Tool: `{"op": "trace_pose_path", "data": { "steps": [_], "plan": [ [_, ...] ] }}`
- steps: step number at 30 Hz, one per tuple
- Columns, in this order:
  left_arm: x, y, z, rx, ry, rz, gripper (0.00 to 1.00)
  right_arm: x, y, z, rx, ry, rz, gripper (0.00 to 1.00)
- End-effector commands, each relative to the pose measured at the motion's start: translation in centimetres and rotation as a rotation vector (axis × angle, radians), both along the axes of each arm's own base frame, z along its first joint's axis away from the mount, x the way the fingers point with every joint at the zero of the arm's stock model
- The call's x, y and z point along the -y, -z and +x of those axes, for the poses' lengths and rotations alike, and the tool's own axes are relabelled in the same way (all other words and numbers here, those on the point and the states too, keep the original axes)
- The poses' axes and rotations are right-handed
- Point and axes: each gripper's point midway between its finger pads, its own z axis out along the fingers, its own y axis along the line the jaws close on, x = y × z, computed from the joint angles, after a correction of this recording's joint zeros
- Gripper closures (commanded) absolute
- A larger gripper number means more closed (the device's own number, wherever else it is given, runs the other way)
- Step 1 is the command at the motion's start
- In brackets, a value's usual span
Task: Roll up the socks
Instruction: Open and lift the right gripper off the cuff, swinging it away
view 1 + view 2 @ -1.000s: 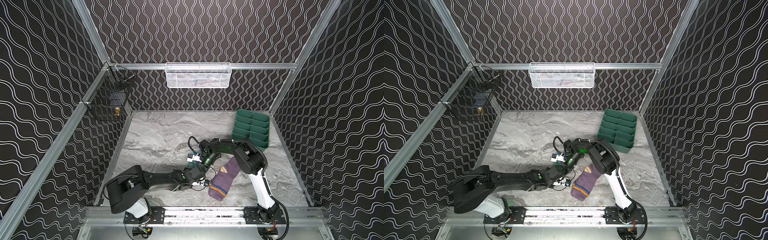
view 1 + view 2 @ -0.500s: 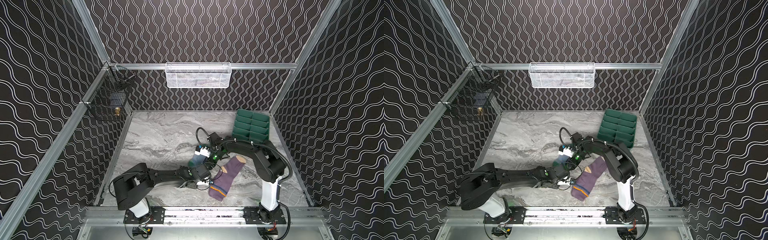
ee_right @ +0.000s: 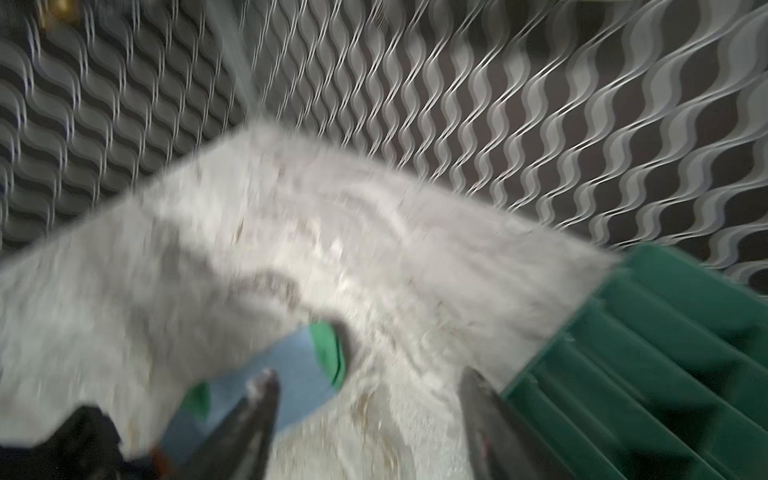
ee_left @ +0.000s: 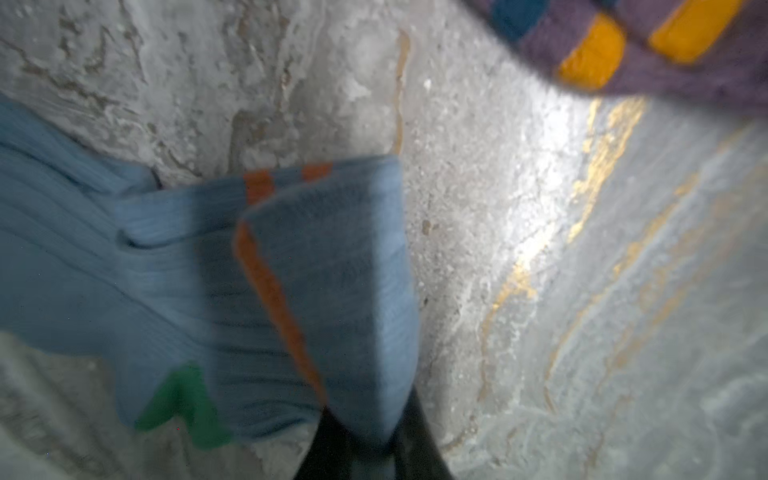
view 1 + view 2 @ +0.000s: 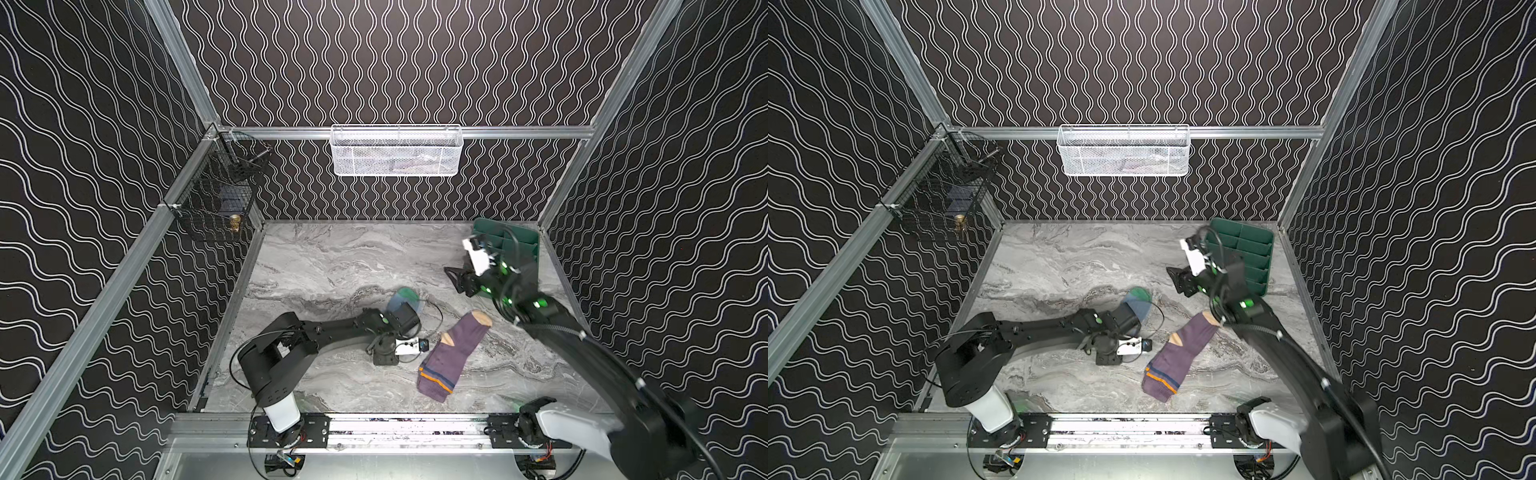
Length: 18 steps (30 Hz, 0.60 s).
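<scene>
The light blue sock (image 5: 406, 300) lies mid-table, its green toe pointing toward the back; its other end is hidden under my left gripper (image 5: 402, 319). In the left wrist view the left gripper (image 4: 368, 432) is shut on the folded blue sock (image 4: 291, 270), orange stripes showing. The purple sock (image 5: 451, 355) lies flat to the right, tan toe at the back, striped cuff toward the front. It also shows in the left wrist view (image 4: 665, 62). My right gripper (image 5: 459, 279) hangs open and empty above the table, right of the blue sock (image 3: 291, 374).
A green compartment tray (image 5: 521, 245) stands at the back right, close beside the right gripper (image 3: 368, 378). A white mesh basket (image 5: 397, 151) hangs on the back wall and a black wire basket (image 5: 216, 203) on the left wall.
My right gripper has opened, let go of the blue sock and pulled back to the right toward the green tray. The left gripper stays shut on the sock.
</scene>
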Motion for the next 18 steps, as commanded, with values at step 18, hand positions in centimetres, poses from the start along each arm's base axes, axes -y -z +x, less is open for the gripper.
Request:
{"op": "trace_pose_path", "data": {
  "steps": [18],
  "plan": [
    [-1.7,5.2,-0.8,-0.461,-0.191,0.105,1.00,-6.6,7.3,-14.6,0.348,-0.320,-0.704,0.00]
  ]
}}
